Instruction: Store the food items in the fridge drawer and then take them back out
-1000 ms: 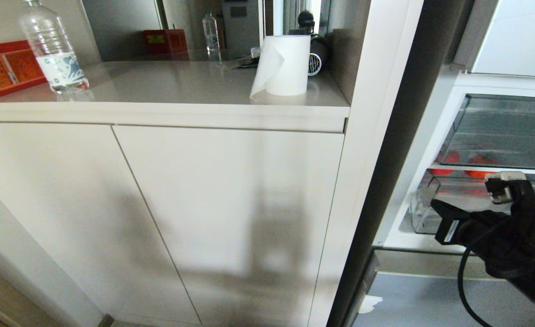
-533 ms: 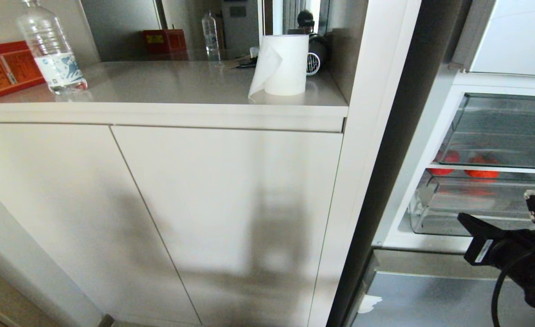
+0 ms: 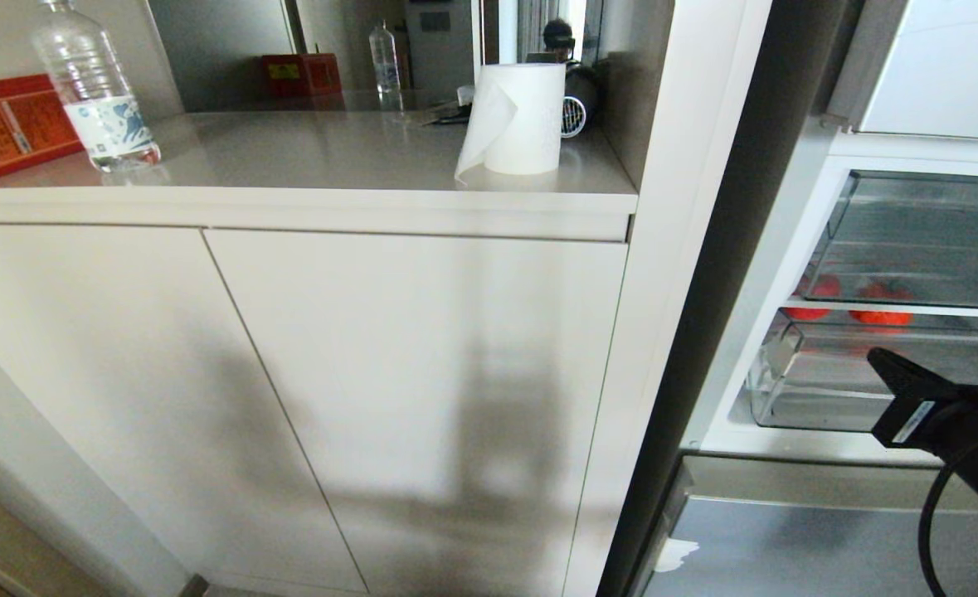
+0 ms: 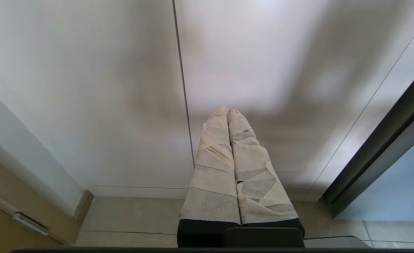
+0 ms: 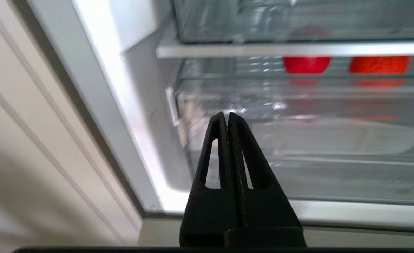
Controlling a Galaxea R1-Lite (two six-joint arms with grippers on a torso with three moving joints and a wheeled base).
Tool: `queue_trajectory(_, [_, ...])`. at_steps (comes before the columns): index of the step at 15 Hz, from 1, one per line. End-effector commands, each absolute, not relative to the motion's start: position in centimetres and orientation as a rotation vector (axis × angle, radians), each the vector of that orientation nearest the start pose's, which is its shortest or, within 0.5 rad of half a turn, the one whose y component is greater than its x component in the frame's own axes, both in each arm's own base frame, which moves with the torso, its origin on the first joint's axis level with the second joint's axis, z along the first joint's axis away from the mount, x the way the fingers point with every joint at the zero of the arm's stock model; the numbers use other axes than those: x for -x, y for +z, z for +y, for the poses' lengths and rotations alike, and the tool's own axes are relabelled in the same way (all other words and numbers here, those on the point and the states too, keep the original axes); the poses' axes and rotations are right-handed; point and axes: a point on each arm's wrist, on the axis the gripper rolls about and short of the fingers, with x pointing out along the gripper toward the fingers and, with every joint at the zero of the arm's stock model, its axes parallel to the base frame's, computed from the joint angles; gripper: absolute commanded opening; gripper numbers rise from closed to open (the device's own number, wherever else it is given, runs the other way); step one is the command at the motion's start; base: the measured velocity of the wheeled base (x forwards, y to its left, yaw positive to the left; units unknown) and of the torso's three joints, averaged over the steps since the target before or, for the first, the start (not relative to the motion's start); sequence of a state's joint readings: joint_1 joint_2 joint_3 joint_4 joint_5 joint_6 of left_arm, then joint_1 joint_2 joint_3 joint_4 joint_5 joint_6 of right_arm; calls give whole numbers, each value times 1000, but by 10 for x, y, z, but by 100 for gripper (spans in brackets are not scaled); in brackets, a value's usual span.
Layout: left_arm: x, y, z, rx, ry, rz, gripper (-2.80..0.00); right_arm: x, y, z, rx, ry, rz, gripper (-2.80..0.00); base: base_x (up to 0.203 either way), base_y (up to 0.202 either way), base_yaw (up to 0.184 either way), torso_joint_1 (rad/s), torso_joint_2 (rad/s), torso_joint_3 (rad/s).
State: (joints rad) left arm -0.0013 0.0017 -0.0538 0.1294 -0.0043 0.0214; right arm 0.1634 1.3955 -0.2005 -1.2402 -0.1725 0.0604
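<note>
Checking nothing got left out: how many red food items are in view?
2: both red food items sit side by side in the fridge, left one and right one, under the glass shelf. Others may be hidden.

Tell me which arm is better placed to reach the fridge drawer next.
Right. The right gripper, shut and empty, points at the fridge drawer; the left gripper faces the cabinet doors.
</note>
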Motion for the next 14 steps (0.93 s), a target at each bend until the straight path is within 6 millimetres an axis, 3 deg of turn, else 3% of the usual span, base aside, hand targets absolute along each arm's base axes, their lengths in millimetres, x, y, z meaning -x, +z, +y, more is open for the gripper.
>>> queue_trajectory(1, [27,77,0,-21,-7,78,-280,-179,164,26,-70,1,-45,-280,0,0,0,0,0,0])
queue_trajectory(2, [27,77,0,-21,-7,78,-280,-175,160,26,-66,4,-29,-167,0,0,0,0,0,0])
queue_trajectory(3, [27,77,0,-21,-7,78,-280,-169,158,27,-65,18,-26,0,0,0,0,0,0,0])
queue_trajectory(6, [27,77,0,-21,-7,78,-280,-161,151,28,-72,50,0,0,0,0,0,0,0,0])
queue_trajectory(11, [27,77,0,-21,-7,78,-280,-179,138,32,-66,49,81,0,0,0,0,0,0,0])
queue_trajectory(14, [27,77,0,-21,-7,78,-280,-190,140,34,-64,48,75,0,0,0,0,0,0,0])
